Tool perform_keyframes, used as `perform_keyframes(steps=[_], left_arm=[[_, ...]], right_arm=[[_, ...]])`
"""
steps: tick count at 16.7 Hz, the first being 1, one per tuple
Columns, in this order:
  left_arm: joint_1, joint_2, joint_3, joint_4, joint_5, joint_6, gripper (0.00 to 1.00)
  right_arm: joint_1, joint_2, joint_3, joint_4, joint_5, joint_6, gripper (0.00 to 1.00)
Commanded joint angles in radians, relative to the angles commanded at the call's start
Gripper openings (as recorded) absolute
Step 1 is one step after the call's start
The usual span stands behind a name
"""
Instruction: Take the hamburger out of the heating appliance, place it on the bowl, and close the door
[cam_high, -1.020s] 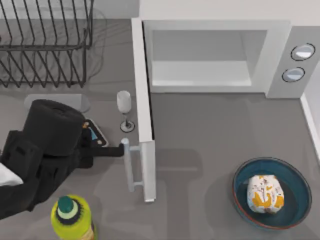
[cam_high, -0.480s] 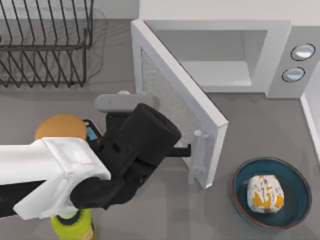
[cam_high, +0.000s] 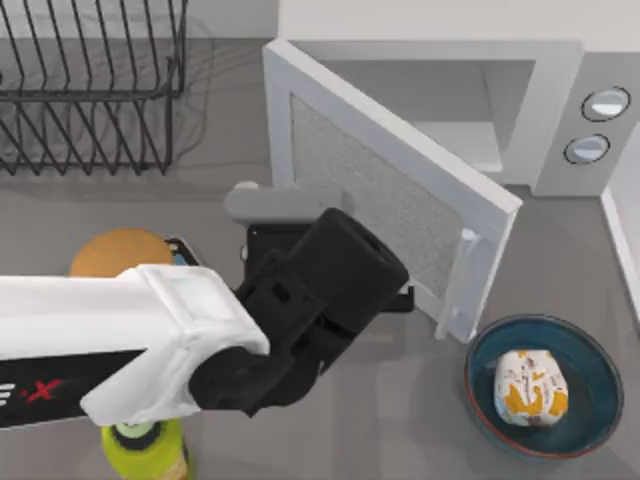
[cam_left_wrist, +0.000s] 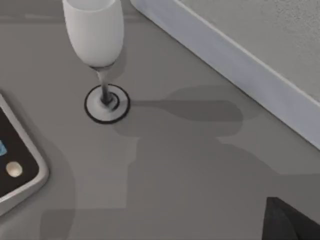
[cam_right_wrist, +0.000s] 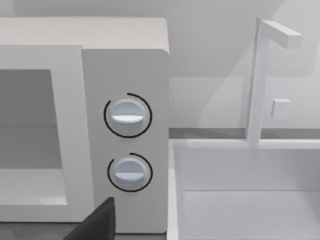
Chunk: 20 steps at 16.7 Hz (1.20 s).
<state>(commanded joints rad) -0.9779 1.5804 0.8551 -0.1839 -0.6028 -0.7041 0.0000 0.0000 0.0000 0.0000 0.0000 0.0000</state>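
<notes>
the hamburger (cam_high: 531, 388) is sat in the bowl (cam_high: 590, 350) at the front right of the table, well apart from the empty microwave (cam_high: 555, 110). the door (cam_high: 400, 215) is still to be shut, & that step is in hand now.

the door is seen half closed, slanting out from its hinge at the microwave's left side, w/ its free edge & bar handle (cam_high: 462, 285) just above the bowl's rim. the left gripper (cam_high: 405, 298) is held low against the door's outer face, near the handle end. its fingers are hidden under the wrist, so wide or narrow can't be told. in the left wrist view a wine glass (cam_left_wrist: 97, 50) is seen close by, beside the door's bottom edge.

the right arm is parked off to the right, facing the dials (cam_right_wrist: 127, 116).

next, the door prob needs to be pushed on, back & to the right, till it lies flat on the front. care is needed so the bowl isn't knocked.
</notes>
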Motion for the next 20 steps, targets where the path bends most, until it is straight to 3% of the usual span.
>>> perform_keyframes(steps=[6,14,20], left_arm=[[-0.117,0.221,0.272,-0.105,-0.068,-0.115,0.00],[-0.140,0.278,0.336,-0.140,-0.080,-0.142,0.00],[-0.207,0.479,0.653,-0.279,-0.114,-0.213,0.00]], right_arm=[[0.000,0.000,0.000,0.000,0.000,0.000,1.00],[0.000,0.000,0.000,0.000,0.000,0.000,1.00],[0.000,0.000,0.000,0.000,0.000,0.000,1.00]])
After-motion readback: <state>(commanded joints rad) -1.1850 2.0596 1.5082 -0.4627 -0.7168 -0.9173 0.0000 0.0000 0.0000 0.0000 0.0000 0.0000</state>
